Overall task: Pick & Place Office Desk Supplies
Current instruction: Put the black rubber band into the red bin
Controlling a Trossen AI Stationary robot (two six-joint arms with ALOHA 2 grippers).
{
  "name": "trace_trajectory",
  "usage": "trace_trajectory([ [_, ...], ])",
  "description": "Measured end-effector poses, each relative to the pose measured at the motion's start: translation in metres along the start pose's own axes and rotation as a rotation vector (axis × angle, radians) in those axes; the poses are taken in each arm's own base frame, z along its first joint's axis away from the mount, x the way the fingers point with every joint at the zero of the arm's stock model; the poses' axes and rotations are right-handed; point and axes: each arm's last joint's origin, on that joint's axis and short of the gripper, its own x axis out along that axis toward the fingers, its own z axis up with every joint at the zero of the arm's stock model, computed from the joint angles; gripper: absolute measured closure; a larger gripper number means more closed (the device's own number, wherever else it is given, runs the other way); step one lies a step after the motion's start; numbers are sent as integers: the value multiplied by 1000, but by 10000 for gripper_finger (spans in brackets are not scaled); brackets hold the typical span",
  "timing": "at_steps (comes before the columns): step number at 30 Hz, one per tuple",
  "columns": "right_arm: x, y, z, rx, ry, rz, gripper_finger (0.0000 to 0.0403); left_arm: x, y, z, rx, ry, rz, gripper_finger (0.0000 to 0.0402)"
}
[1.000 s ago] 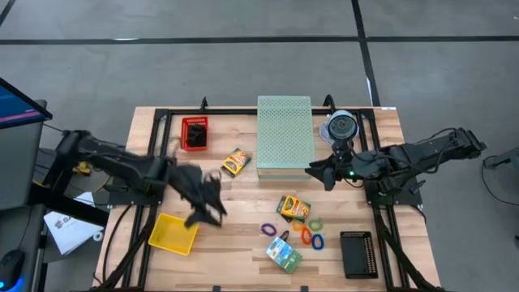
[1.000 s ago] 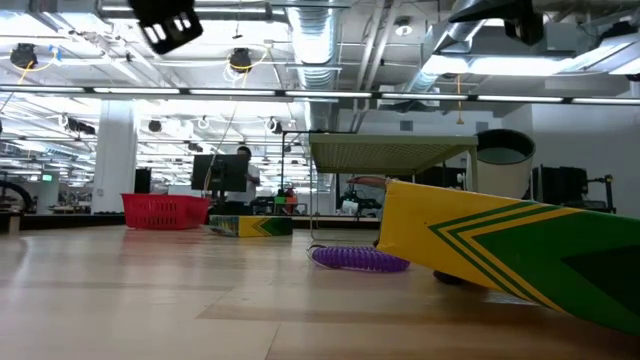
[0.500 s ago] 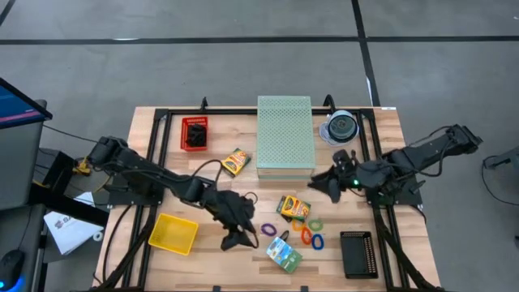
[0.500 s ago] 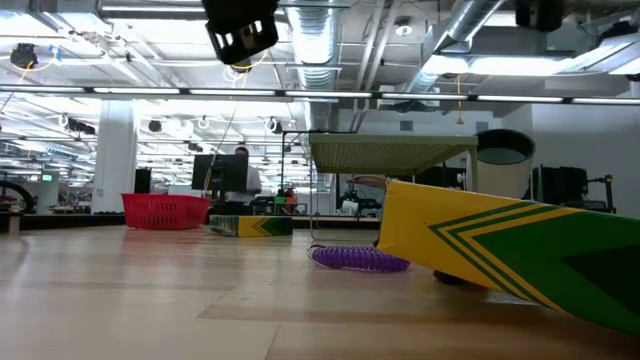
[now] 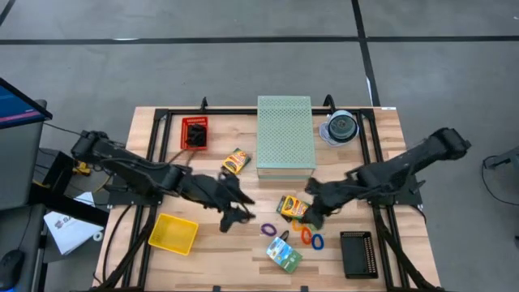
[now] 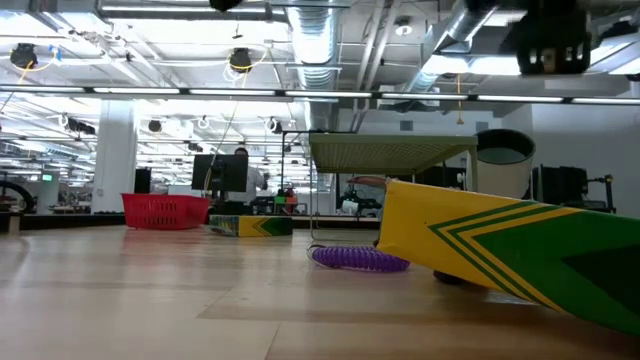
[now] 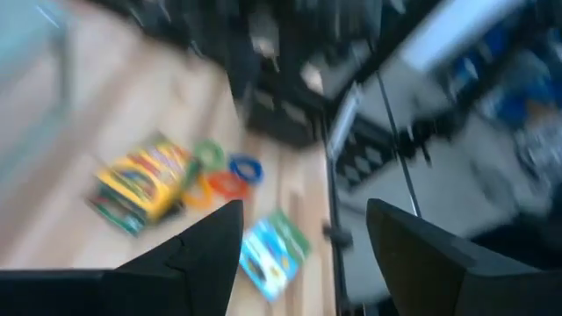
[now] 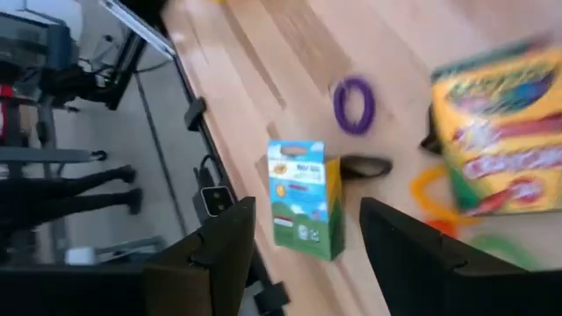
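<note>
Arms reach in over the wooden slatted table [image 5: 162, 138] from both sides. The yellow crayon box [image 5: 293, 208] lies mid-table, coloured elastic loops [image 5: 309, 234] and a green-blue packet [image 5: 284, 254] just beside it. The right gripper [image 5: 311, 212], jaws parted and empty, hovers at the box; I'd square up and straddle its narrow sides. The left gripper [image 5: 231, 212], part open and empty, hangs well left of it.

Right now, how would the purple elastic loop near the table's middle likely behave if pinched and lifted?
The purple loop looks thin and open, so probably floppy and light. Lying flat on the table, it seems unlikely to roll, though a hand may struggle to catch it.
</note>
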Motion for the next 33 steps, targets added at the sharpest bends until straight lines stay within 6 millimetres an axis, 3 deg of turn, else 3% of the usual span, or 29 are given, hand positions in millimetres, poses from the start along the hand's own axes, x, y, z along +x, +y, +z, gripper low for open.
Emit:
trace_trajectory([
  [6,60,-4,13,255,92,53,201,-31,1,17,-15,-151,103,165],
  [11,100,-14,14,345,172,60,201,-42,1,23,-26,-208,129,165],
  [17,108,-18,7,458,83,-13,201,-39,1,21,-51,-211,148,165],
  [24,93,-21,0,562,-202,-164,201,-39,6,18,-26,-176,190,165],
  [33,92,-8,-23,838,-298,-126,201,-39,11,17,154,-126,231,165],
])
